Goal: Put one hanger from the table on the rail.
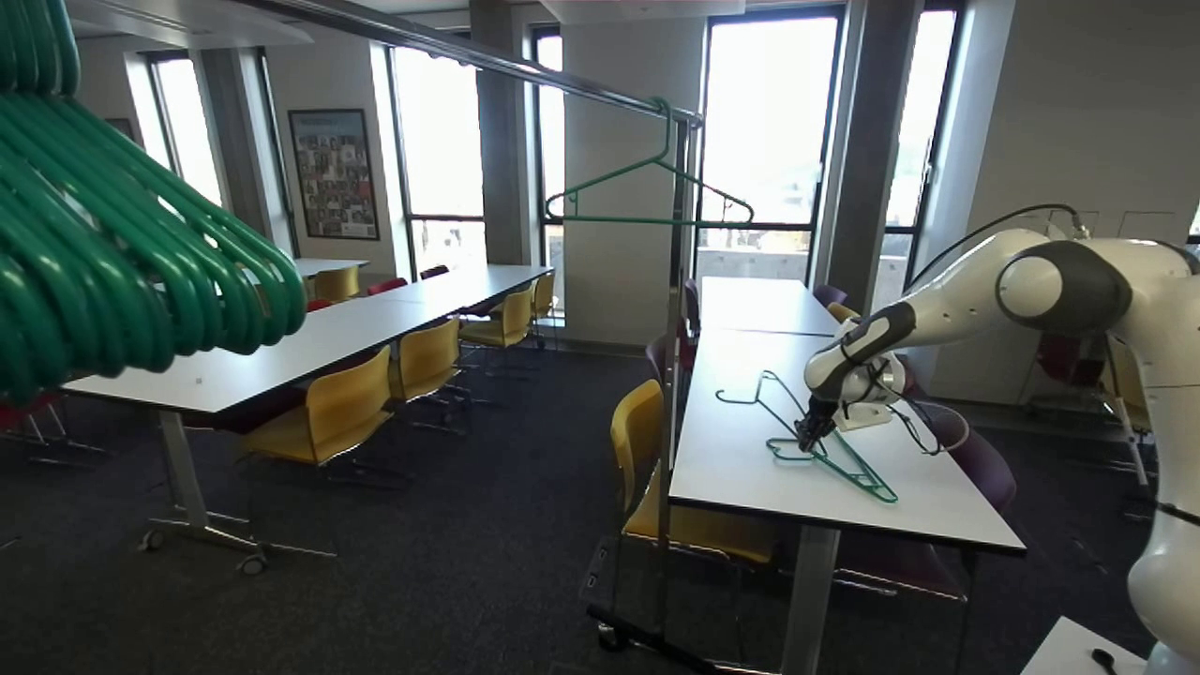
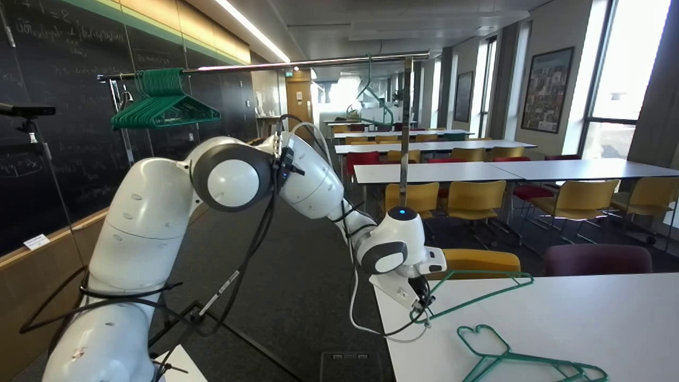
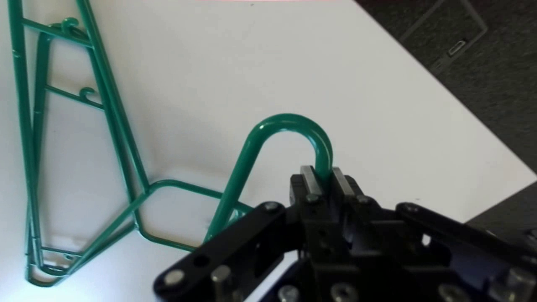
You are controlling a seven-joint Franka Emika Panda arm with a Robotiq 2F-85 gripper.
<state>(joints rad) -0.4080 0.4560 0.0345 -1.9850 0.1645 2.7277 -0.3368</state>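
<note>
My gripper [image 3: 326,181] is shut on one end loop of a green hanger [image 3: 289,122] in the wrist view. In an exterior view this hanger [image 2: 472,302] reaches from the gripper [image 2: 426,306] out over the white table [image 2: 610,318] and looks tilted; its height above the top is hard to judge. Other green hangers [image 3: 145,192] lie overlapping on the table in the wrist view, left of the held one; they also show in an exterior view [image 2: 507,351]. The rail [image 1: 525,66] is a metal bar above the table, also seen in an exterior view [image 2: 318,63].
One green hanger [image 1: 637,221] hangs near the rail's end. A bunch of hangers [image 2: 164,98] hangs at the rail's other end. A rail upright [image 2: 405,132] stands by the table's edge. Yellow chairs [image 1: 640,422] and purple chairs [image 2: 598,260] stand along the table.
</note>
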